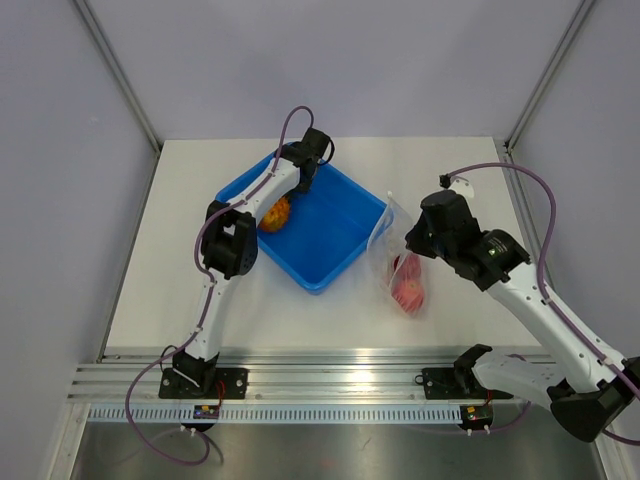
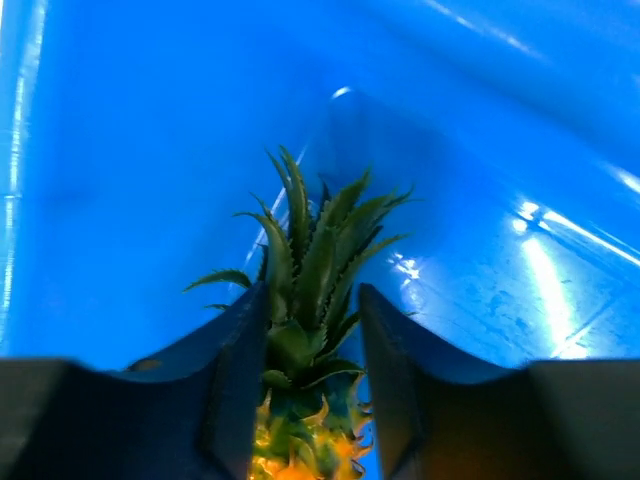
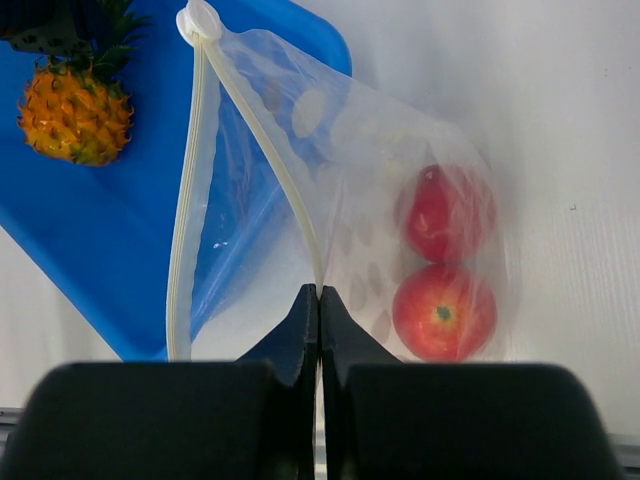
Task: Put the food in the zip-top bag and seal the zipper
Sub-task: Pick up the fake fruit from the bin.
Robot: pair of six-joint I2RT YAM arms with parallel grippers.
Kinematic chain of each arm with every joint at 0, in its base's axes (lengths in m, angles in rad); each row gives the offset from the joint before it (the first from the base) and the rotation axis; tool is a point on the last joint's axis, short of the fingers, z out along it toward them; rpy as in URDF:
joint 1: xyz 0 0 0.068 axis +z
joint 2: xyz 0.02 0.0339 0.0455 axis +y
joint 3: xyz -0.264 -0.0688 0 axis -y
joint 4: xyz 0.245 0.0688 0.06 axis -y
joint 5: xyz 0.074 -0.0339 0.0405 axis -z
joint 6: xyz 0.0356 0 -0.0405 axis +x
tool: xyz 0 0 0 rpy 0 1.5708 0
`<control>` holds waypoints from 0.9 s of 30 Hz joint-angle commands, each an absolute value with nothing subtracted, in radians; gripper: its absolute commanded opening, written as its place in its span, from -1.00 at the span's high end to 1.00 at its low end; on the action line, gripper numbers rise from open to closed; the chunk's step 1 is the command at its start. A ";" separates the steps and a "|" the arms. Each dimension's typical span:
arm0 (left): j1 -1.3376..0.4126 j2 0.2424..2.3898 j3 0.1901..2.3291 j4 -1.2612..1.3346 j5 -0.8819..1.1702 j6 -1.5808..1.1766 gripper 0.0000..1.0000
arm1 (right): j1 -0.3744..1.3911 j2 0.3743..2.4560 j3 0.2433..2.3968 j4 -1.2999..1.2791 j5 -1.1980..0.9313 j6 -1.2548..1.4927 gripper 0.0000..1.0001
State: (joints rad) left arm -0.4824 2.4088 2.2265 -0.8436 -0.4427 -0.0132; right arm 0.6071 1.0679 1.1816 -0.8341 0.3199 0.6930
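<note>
The orange pineapple lies in the blue tray. My left gripper is open, its fingers on either side of the green crown, with a little gap on the right side. The clear zip-top bag lies right of the tray with both red fruits inside. Its mouth gapes open toward the tray. My right gripper is shut on one zipper strip of the mouth; the other strip hangs apart. The pineapple also shows in the right wrist view.
The blue tray's right corner sits close to the bag's mouth. Grey walls enclose the white table on three sides, and an aluminium rail runs along the near edge.
</note>
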 commanded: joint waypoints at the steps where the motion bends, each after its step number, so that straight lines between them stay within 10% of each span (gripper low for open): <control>1: -0.485 2.418 2.267 -0.811 -0.500 -0.006 0.37 | 0.612 1.028 1.170 -0.810 0.327 0.703 1.00; 5: -0.485 2.398 2.267 -0.833 -0.497 -0.024 1.00 | 0.614 1.016 1.167 -0.822 0.336 0.704 1.00; 27: -0.485 1.801 1.865 -0.687 -0.006 -0.284 1.00 | 0.612 0.968 1.146 -0.858 0.356 0.724 1.00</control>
